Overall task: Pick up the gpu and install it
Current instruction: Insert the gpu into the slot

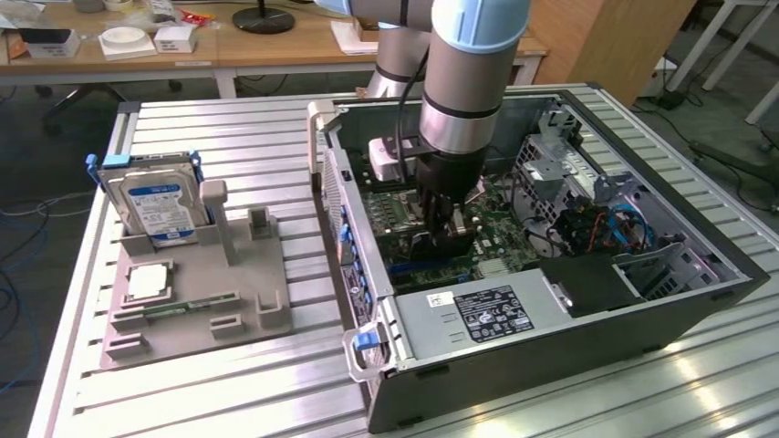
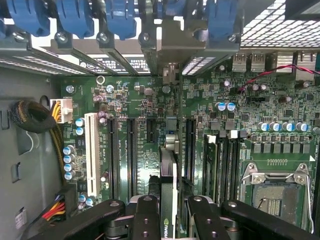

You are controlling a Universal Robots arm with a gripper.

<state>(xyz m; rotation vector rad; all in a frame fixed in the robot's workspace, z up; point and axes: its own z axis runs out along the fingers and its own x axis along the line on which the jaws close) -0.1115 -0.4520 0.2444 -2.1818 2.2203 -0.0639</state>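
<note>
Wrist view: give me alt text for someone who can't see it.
The end effector grips the gpu edge-on over the green motherboard, between black expansion slots. A row of blue latches sits beyond the card.

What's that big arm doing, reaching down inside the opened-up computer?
A robot arm's hand is down inside the open computer case, clamped shut on a thin graphics card. The card stands on edge over the long slots of the green main board, with its metal end toward the row of blue clips at the case wall. Whether it is pushed fully into a slot, I cannot tell. Outside the case, a hard drive stands in a gray holder.
</note>
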